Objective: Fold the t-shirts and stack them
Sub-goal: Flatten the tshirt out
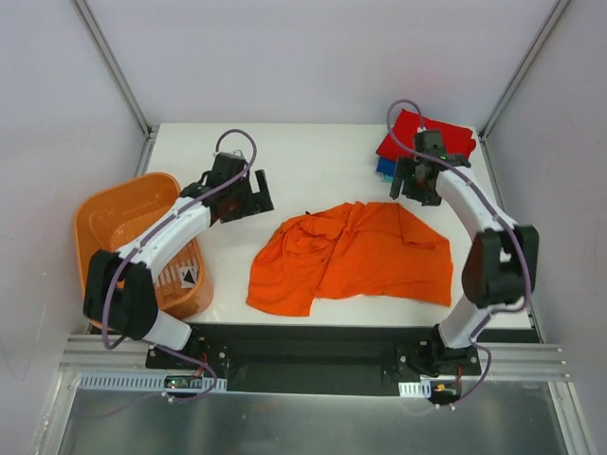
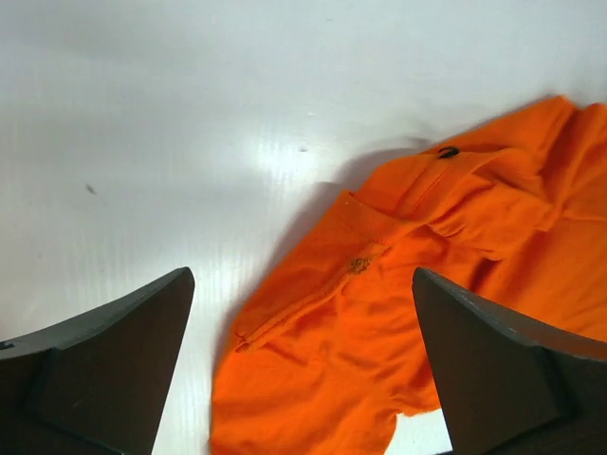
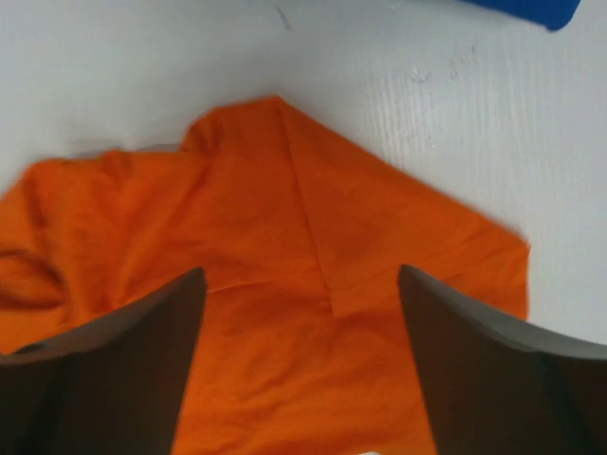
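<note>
A large orange t-shirt (image 1: 356, 256) lies crumpled and partly spread in the middle of the table. My left gripper (image 1: 251, 201) hovers just off its upper left part, open, holding nothing. In the left wrist view the shirt (image 2: 427, 284) with its seam lies below between the wide-apart fingers of the left gripper (image 2: 302, 284). My right gripper (image 1: 415, 194) hangs over the shirt's upper right corner, open and empty. The right wrist view shows that folded corner (image 3: 313, 209) beneath the right gripper (image 3: 302, 275). A folded red t-shirt (image 1: 432, 133) lies on a blue one (image 1: 385, 169) at the back right.
An orange plastic slotted basket (image 1: 114, 223) stands at the table's left edge, under my left arm. An edge of the blue folded shirt (image 3: 531, 9) shows at the top right of the right wrist view. Metal frame posts rise at both back corners.
</note>
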`<state>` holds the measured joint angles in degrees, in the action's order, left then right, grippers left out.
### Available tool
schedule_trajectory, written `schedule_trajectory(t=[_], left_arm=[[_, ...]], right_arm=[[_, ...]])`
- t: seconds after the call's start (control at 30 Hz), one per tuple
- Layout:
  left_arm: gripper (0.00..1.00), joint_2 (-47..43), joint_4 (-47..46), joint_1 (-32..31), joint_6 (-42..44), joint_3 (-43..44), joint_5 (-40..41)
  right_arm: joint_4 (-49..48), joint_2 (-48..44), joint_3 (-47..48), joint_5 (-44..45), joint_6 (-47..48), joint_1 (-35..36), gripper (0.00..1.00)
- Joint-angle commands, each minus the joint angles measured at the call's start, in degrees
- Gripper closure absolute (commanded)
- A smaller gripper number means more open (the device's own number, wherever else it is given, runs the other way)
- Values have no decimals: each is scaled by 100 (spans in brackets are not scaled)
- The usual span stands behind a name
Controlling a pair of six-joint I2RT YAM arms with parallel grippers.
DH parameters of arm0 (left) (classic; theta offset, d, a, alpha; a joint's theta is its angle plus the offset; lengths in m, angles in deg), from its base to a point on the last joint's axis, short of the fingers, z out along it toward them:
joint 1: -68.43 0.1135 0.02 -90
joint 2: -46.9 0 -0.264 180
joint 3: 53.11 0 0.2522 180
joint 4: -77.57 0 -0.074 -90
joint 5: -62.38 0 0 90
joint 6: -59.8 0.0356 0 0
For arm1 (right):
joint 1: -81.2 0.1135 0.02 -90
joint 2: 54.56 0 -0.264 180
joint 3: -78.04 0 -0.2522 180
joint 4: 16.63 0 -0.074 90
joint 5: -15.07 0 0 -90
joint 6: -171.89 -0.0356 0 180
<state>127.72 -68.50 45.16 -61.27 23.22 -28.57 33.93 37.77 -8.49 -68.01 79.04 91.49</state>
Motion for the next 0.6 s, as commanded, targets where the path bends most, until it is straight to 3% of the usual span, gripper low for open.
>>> schedule_trajectory(t=[0.0,0.17,0.33,0.43,0.57], left_arm=[[1,92,515,-19,-198,634,-91],[1,-127,515,-748,-215,197,-54],[1,-66,384,-1610,-558,-490,-290],[1,241,155,-1804,-690,-780,-467],[1,1003,-109,-1804,-769,-843,-809]], right_arm=[[803,339,635,1091,-22,0,3],[540,-469,-444,1137,-338,18,3],[-144,-1603,-2219,-109,-602,132,3],[-453,-1754,-3125,-1033,-725,202,3],[-665,-1386,-3382,-1193,-787,395,3]])
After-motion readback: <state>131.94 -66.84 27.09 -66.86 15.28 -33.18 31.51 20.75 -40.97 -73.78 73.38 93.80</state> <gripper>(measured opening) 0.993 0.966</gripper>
